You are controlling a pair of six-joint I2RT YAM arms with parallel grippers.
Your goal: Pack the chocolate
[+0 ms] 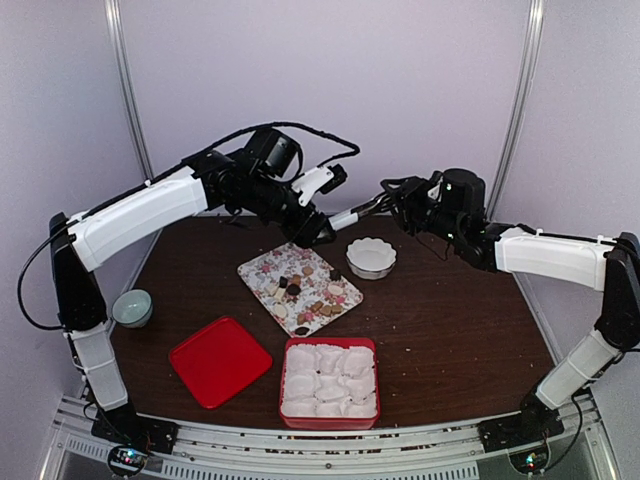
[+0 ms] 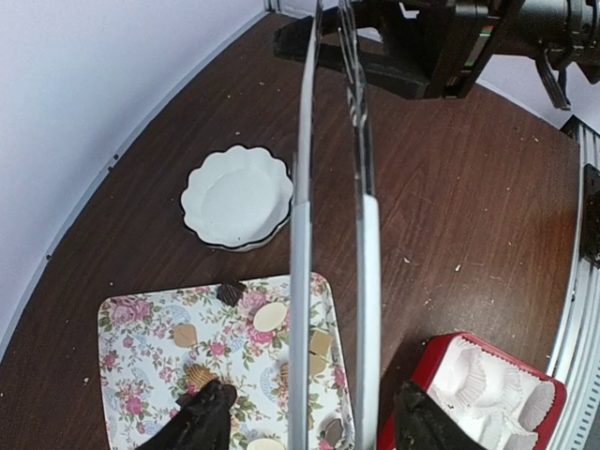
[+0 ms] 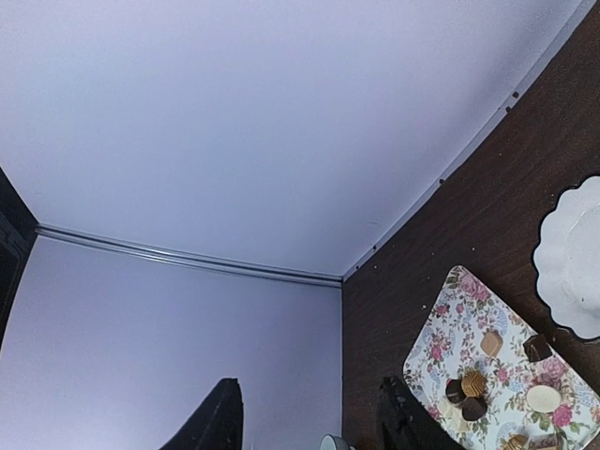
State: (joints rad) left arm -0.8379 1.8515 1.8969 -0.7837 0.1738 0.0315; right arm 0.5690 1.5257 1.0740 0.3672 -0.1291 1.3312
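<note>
Left pincer (image 2: pixel 314 405): is hanging above the far end of the flowered tray (image 1: pixel 258 270), its two dark fingers (image 2: pixel 208 417) standing either side of a long pair of tongs (image 2: pixel 300 234). Whether they are pressing on the blades I cannot tell.
Right pincer (image 3: pixel 307 384): is facing the back wall, jaws standing apart and the end of the tongs between them. Seen from above, it is gripping the far end of the tongs.
Chocolate (image 1: pixel 292 288): is lying loose on the tray, with dark, tan and pale pieces scattered and none in the tongs.
Red box (image 1: pixel 330 341): is waiting at the near edge, its white paper cups (image 1: pixel 330 380) looking unfilled. The red lid (image 1: pixel 220 360) is lying just beside it.
White bowl (image 1: pixel 371 257): is sitting just right of the tray.
Step in hand: seemingly getting the tongs ready, with packing not yet begun.
Next move: is calling for closing the left pincer on the tongs and letting go with the right, then lowering them over one piece, closing gently so it is not slipping, then carrying it to a cup.
</note>
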